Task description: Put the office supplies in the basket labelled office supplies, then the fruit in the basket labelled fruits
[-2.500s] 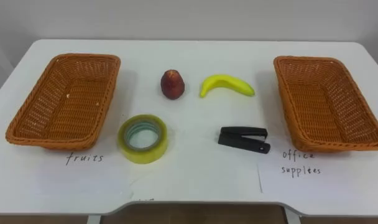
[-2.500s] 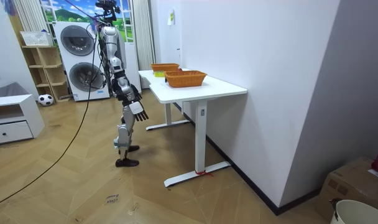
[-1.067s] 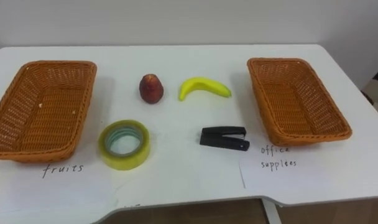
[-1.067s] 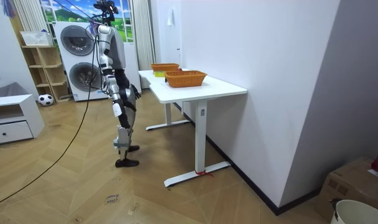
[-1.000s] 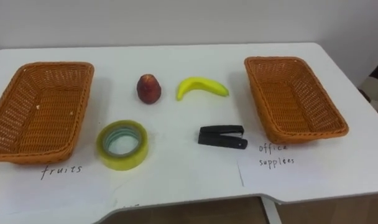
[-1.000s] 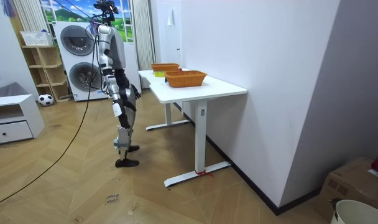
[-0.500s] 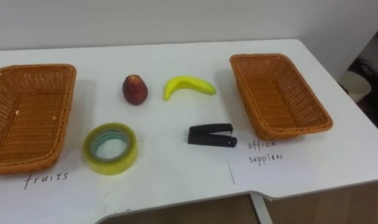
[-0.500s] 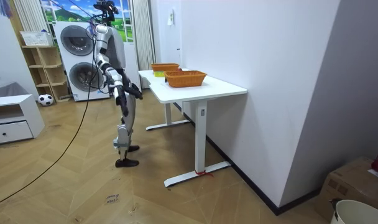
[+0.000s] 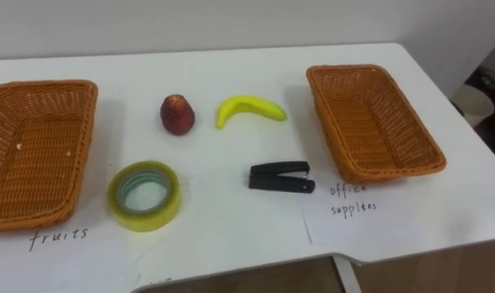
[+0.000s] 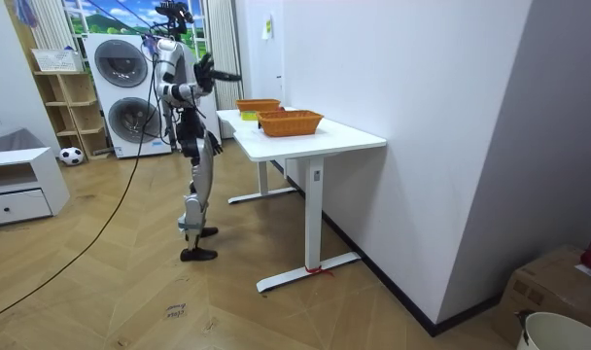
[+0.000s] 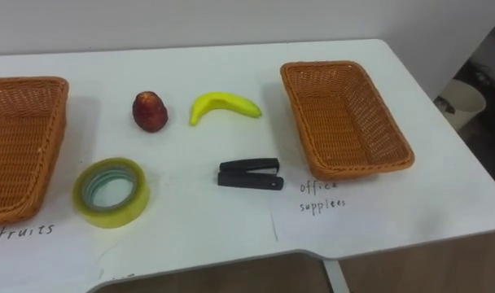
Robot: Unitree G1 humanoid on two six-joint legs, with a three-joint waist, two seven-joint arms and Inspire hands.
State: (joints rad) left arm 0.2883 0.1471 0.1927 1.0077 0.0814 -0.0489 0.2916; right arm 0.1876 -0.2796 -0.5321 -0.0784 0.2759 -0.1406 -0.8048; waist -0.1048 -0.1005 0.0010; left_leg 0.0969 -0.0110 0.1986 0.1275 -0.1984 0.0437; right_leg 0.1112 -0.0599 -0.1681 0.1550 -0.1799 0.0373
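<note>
The right hand (image 10: 218,71) was held up toward the desk (image 9: 231,232); it was open. Beyond and below it, the red fruit (image 9: 177,114), banana (image 9: 249,108), tape roll (image 9: 144,195) and stapler (image 9: 281,177) lay between the left basket (image 9: 36,146) and the right basket (image 9: 370,122).

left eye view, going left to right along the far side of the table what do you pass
orange-brown woven wicker basket on the left → small dark red fruit → yellow banana → matching woven wicker basket on the right
</note>
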